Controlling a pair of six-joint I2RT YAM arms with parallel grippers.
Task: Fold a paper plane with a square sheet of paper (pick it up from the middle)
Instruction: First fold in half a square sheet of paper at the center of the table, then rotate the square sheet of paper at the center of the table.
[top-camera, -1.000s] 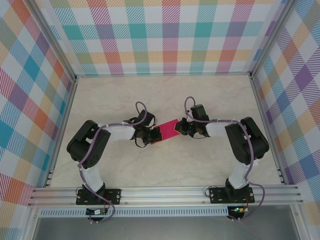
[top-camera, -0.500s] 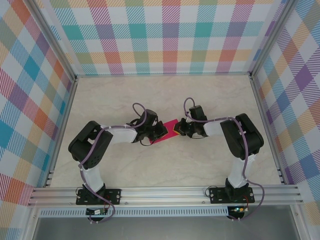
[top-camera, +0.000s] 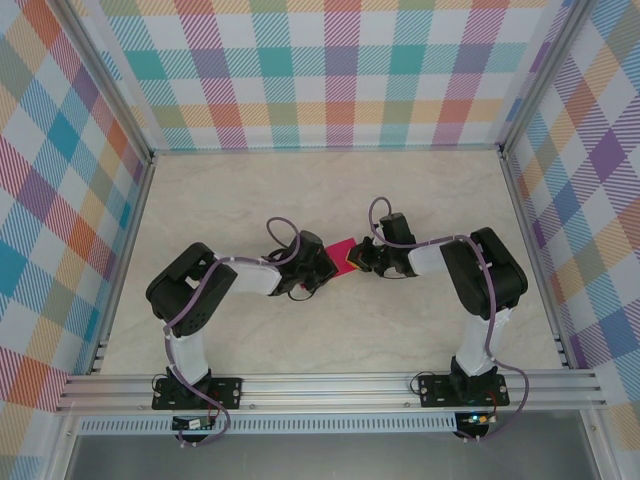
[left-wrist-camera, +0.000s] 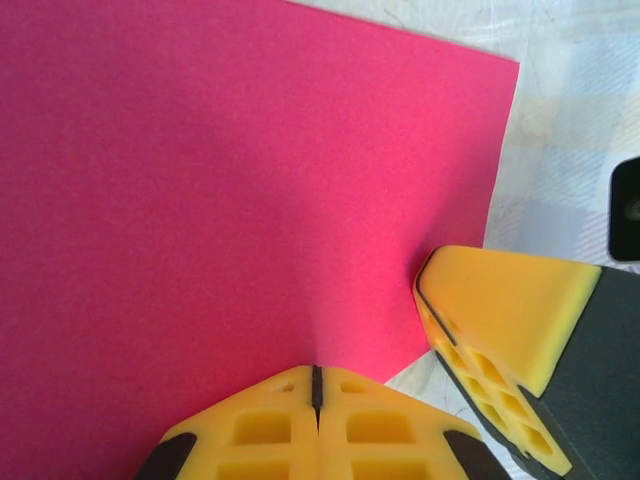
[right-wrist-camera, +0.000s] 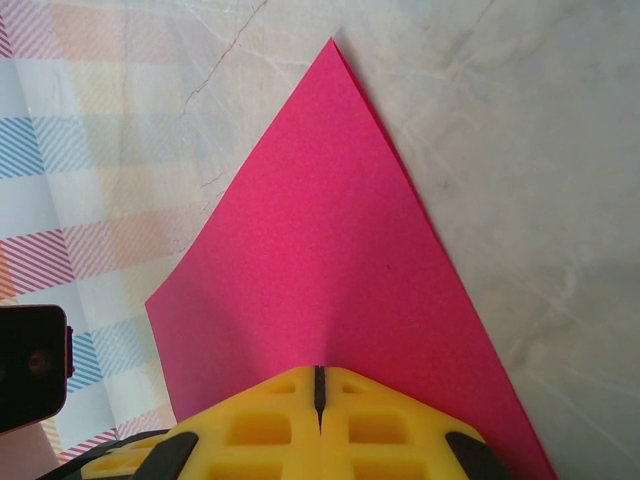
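Square sheet of paper (top-camera: 342, 250) is mid-counter (top-camera: 240, 200), between the two grippers and partly covered by them in the top view. Left gripper (top-camera: 322, 268) is on its 8 o'clock side, right gripper (top-camera: 356, 257) on its 3 o'clock side. Left wrist view: left fingers (left-wrist-camera: 260, 430) pressed together, pinching the sheet's near edge; a yellow right finger (left-wrist-camera: 500, 310) touches the sheet edge at 4 o'clock. Right wrist view: right fingers (right-wrist-camera: 260, 430) also clamped on the sheet, one corner pointing to 12 o'clock. Lifted or lying on the counter: can't tell.
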